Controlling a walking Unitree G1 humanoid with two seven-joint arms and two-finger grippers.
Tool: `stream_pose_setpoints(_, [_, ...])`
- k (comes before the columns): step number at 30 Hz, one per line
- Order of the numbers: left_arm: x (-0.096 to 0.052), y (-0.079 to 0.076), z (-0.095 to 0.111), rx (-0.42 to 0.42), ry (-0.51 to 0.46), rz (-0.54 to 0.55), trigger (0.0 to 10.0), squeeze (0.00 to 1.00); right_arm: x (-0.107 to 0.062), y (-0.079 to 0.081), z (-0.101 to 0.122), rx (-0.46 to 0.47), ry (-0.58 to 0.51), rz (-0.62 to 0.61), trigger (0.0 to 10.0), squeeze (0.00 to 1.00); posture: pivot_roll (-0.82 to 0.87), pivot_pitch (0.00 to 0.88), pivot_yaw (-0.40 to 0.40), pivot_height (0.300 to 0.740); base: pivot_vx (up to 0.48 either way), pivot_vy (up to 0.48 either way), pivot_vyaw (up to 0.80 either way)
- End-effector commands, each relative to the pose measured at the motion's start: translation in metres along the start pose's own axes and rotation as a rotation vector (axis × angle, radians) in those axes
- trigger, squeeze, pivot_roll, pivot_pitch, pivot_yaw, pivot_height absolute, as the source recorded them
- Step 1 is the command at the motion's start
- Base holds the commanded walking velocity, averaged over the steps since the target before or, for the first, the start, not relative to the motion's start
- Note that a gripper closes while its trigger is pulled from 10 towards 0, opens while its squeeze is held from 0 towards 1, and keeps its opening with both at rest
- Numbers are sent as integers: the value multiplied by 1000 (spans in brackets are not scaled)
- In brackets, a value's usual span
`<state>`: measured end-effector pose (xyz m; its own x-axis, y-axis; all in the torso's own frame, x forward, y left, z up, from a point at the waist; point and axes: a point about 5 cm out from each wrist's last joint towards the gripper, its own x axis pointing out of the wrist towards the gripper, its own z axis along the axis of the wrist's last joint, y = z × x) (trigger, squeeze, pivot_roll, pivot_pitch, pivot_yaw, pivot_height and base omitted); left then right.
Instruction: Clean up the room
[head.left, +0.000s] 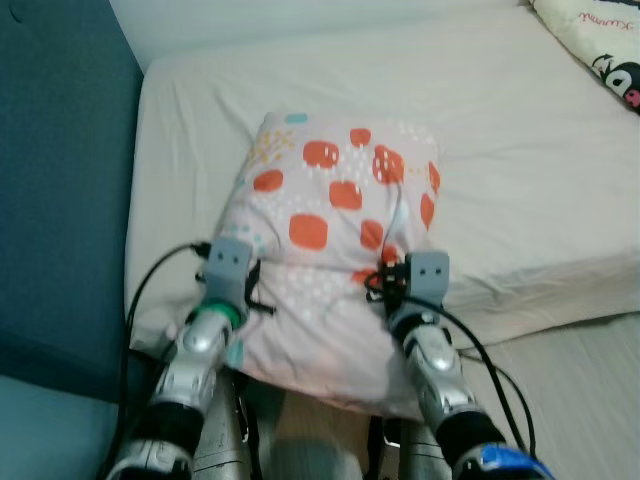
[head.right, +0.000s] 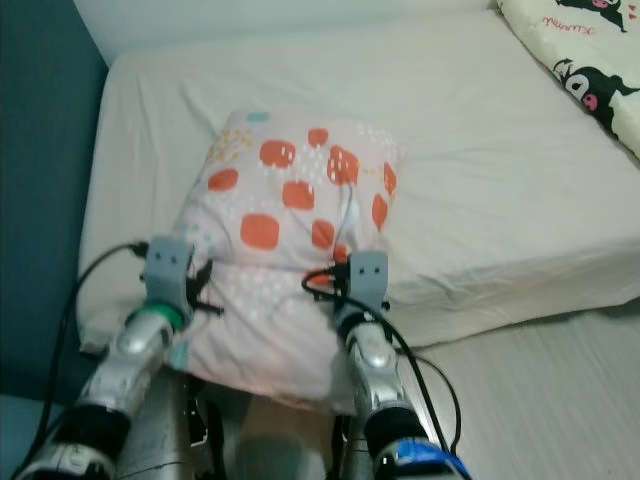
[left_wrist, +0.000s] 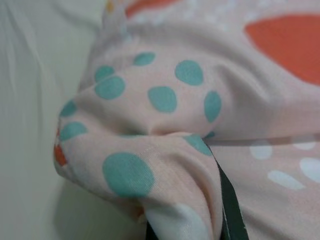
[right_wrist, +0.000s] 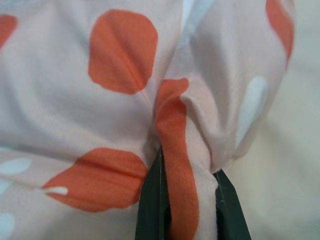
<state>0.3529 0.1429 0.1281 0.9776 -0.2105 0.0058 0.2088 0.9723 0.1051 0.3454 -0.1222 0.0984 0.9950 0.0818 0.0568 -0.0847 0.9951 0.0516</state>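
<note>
Gripping a soft pale-pink pillow (head.left: 330, 230) printed with orange blotches and small white and teal dots, I have both arms reaching forward over the near edge of a bed covered in a cream fitted sheet (head.left: 520, 150). My left end effector (head.left: 250, 285) is at the pillow's left side, and in the left wrist view its black fingers (left_wrist: 231, 210) are clamped on a bunched fold of the fabric where the teal dots cluster. My right end effector (head.left: 385, 275) is at the pillow's right side; in the right wrist view its two black fingers (right_wrist: 152, 202) are pressed together around a pinched ridge of cloth that carries an orange patch. The pillow lies with its far half on the mattress near the left end of the bed, while its near half hangs past the bed edge between my two silver forearms. A dark teal wall panel (head.left: 60, 180) stands just beside the bed on my left. At the far right corner of the bed lies a white cushion with black cartoon figures (head.left: 600, 45), well apart from the pillow.
</note>
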Motion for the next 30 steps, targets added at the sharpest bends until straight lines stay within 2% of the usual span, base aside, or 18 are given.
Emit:
stream_pose_setpoints(1, [7,24,23,-6,-68,101,10000,0,7,-10,9,11,-16,-39,10000,0,64,295,28,539,0,0,0])
stream_pose_setpoints(2, [13,36,44,12,-126,134,10000,0,19,-8,26,8,-59,-21,10000,0,59,293,26,539,0,0,0])
stream_pose_setpoints(4, [17,47,65,28,-184,167,10000,0,29,-4,44,7,-102,-3,10000,0,59,293,26,539,0,0,0])
stream_pose_setpoints(6, [18,49,68,29,-193,173,10000,0,30,-4,47,8,-108,0,10000,0,59,293,26,539,0,0,0])
stream_pose_setpoints(8, [21,67,92,31,-230,233,10000,0,42,4,68,-7,-155,34,10000,0,57,290,24,539,0,0,0])
stream_pose_setpoints(10, [21,67,92,31,-230,233,10000,0,42,4,68,-7,-155,34,10000,0,57,290,24,539,0,0,0])
stream_pose_setpoints(12, [11,114,139,106,-337,377,10000,0,58,32,109,-44,-254,147,10000,0,58,268,10,539,0,0,0])
stream_pose_setpoints(14, [-5,149,176,184,-415,490,10000,0,65,53,138,-65,-329,222,10000,0,61,263,5,539,0,0,0])
stream_pose_setpoints(17, [-10,157,185,210,-432,515,10000,0,66,57,145,-68,-347,237,10000,0,62,262,4,539,0,0,0])
stream_pose_setpoints(18, [-18,169,200,250,-457,546,10000,0,67,65,153,-66,-371,271,10000,0,65,257,-1,539,0,0,0])
stream_pose_setpoints(21, [-26,178,211,285,-471,570,10000,0,68,72,160,-65,-390,303,10000,0,67,255,-4,539,0,0,0])
stream_pose_setpoints(23, [-37,187,225,355,-453,524,10000,0,67,89,170,-63,-415,391,10000,0,77,249,-16,539,0,0,0])
stream_pose_setpoints(24, [-37,187,225,355,-453,524,10000,0,67,89,170,-63,-415,391,10000,0,77,249,-16,539,0,0,0])
stream_pose_setpoints(25, [-40,185,224,407,-423,456,10000,0,64,99,173,-73,-430,438,10000,0,75,249,-19,539,0,0,0])
stream_pose_setpoints(26, [-40,185,224,407,-423,456,10000,0,64,99,173,-73,-430,438,10000,0,75,249,-19,539,0,0,0])
stream_pose_setpoints(27, [-44,185,223,494,-387,424,10000,0,61,108,172,-76,-433,489,10000,0,74,251,-19,539,0,0,0])
stream_pose_setpoints(29, [-44,185,223,494,-387,424,10000,0,61,108,172,-76,-433,489,10000,0,74,251,-19,539,0,0,0])
stream_pose_setpoints(30, [-50,193,222,570,-327,477,10000,0,60,115,162,-79,-393,533,10000,0,74,252,-18,539,0,0,0])
